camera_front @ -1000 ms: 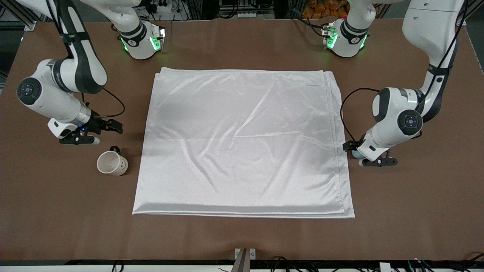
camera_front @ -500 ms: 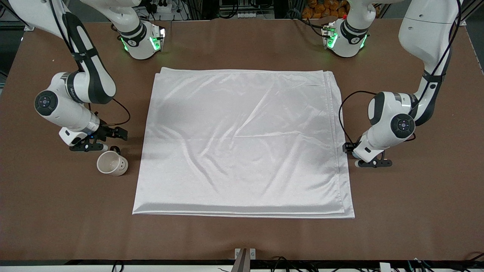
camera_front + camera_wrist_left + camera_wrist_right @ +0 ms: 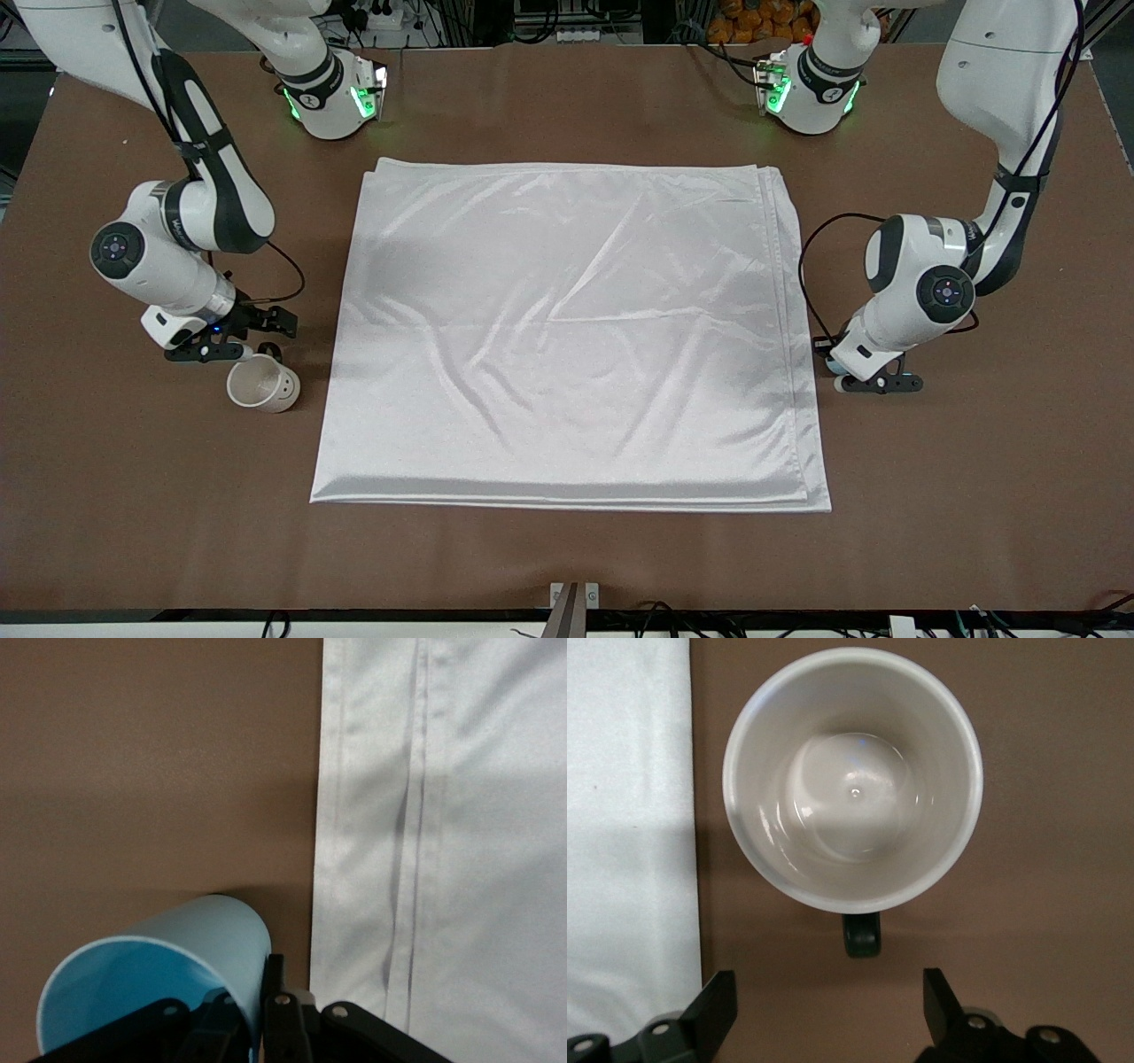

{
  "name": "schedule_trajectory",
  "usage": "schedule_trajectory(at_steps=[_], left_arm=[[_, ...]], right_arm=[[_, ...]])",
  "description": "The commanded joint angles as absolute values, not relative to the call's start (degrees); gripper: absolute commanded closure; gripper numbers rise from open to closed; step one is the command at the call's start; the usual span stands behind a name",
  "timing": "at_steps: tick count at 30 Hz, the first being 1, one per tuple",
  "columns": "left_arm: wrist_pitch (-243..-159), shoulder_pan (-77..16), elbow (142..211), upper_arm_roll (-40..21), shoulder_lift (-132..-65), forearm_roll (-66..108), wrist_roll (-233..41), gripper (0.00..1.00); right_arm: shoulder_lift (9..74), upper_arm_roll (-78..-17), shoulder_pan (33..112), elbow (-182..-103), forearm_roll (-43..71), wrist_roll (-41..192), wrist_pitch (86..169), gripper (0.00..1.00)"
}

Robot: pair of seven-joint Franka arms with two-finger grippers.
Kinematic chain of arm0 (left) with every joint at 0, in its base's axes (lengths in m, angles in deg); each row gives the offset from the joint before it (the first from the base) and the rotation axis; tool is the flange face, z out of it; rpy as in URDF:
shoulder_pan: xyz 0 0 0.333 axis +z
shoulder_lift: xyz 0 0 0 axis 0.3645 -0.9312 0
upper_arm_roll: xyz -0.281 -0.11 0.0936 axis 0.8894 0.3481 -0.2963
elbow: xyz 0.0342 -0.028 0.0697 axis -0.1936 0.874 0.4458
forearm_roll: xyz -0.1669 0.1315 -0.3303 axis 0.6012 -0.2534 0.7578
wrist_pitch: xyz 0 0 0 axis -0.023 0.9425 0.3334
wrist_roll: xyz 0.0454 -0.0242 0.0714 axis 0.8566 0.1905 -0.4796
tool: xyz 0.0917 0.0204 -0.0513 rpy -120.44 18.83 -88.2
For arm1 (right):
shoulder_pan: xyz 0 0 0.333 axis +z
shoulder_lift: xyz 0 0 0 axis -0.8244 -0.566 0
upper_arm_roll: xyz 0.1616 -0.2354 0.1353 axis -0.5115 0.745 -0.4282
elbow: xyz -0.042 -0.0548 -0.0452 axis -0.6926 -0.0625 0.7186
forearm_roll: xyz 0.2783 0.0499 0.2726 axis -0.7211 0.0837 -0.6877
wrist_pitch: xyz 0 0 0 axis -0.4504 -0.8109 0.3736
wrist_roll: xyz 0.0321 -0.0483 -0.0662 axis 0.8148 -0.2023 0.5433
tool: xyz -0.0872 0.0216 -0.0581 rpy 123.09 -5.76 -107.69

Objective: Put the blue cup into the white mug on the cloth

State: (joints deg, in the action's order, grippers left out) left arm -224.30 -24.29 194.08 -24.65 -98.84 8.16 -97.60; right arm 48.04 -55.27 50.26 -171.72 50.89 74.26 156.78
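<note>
My left gripper [image 3: 864, 377], down at the table [image 3: 567, 549] beside the cloth [image 3: 567, 337] edge, is clamped on the blue cup's [image 3: 159, 979] rim; a second ago its jaws stood apart. My wrist hides nearly all the cup in the front view. My right gripper [image 3: 232, 339], jaws wide, has come down just above the upright white mug [image 3: 262, 383], handle [image 3: 861, 935] toward its fingers [image 3: 718, 1005].
</note>
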Motion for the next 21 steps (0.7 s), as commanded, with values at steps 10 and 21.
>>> schedule_trajectory(at_steps=[10,21], left_arm=[[-224.79,-24.01,193.46,-24.48,-97.90,6.84,-97.34,1.00],[-224.61,-24.01,193.10,-24.40,-94.13,6.83,-97.78,1.00]], right_arm=[[45.93,-55.66,49.20,-169.60,51.66,74.93,157.20,0.24],[45.58,-55.75,49.20,-169.33,51.58,74.84,157.20,0.70]])
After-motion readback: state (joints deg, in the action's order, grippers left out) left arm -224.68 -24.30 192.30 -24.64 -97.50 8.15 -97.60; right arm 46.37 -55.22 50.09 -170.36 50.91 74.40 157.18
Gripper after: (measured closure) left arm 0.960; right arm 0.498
